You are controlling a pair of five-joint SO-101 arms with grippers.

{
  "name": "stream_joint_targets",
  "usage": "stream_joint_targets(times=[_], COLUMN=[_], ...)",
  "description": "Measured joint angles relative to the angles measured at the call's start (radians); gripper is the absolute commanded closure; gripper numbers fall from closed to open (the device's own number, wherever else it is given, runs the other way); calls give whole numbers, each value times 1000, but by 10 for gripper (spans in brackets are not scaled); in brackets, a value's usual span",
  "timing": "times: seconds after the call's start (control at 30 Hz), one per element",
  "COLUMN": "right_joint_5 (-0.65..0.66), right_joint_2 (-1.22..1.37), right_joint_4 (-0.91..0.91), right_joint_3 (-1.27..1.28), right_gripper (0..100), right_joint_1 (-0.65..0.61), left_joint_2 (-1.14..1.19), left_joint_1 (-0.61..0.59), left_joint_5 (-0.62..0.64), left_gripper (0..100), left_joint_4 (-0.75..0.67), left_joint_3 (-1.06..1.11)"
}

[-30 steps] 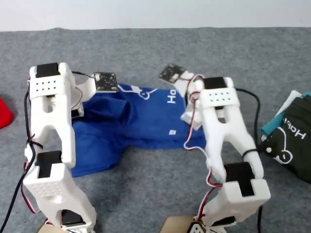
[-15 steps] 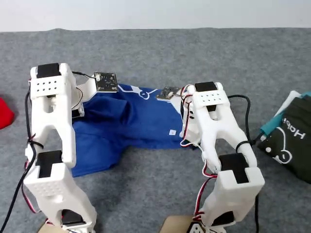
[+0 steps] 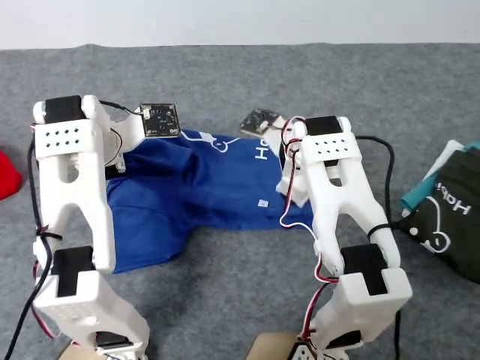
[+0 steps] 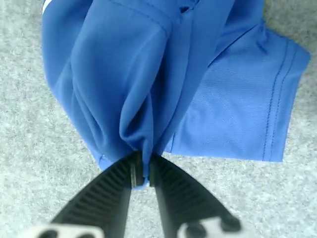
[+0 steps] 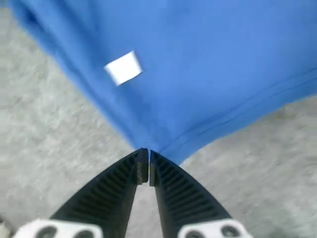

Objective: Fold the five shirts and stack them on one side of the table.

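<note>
The blue shirt (image 3: 202, 191) lies spread and rumpled on the grey tabletop (image 3: 247, 82), between the two arms and partly under them. White lettering (image 3: 261, 152) runs across its chest, but the right arm (image 3: 337, 195) covers most of it, so only the first characters show, turned sideways. Beside it a white outline drawing (image 3: 214, 142) sits near the collar end, half lost in a fold. A small white label (image 3: 262, 203) lies on the cloth near the right arm. In the right wrist view the same label (image 5: 124, 68) is a plain white square with no print that can be made out. The left hand (image 4: 141, 173) is closed on a bunched fold of the blue shirt (image 4: 148, 74), its two fingertips pinching the gathered cloth well above the tabletop. One short sleeve (image 4: 247, 114) with a double-stitched hem lies flat beside the fold. The right hand (image 5: 143, 168) is clamped on the edge of the blue shirt (image 5: 198, 74), and the cloth fans out from the fingertips with a stitched hem running off to one side. In the high view the left arm (image 3: 71, 187) hides the shirt's side edge. At the right edge of the tabletop, well apart from the blue shirt, lies a dark shirt (image 3: 450, 217) with white lettering and a white drawing, cut off by the frame, on top of a teal cloth (image 3: 420, 196). At the left edge a red cloth (image 3: 6, 176) shows only a corner.
</note>
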Motion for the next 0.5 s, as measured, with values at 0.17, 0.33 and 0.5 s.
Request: stream_joint_targets(times=[0.17, 0.33, 0.5], right_joint_5=[0, 0, 0], right_joint_2=[94, 190, 195], right_joint_4=[-89, -97, 3], right_joint_3=[54, 66, 66], right_gripper=[989, 989, 989], right_joint_1=[0, 0, 0], left_joint_2=[0, 0, 0], left_joint_1=[0, 0, 0], left_joint_5=[23, 46, 49], left_gripper=[996, 996, 996], left_joint_4=[0, 0, 0], left_joint_3=[0, 0, 0])
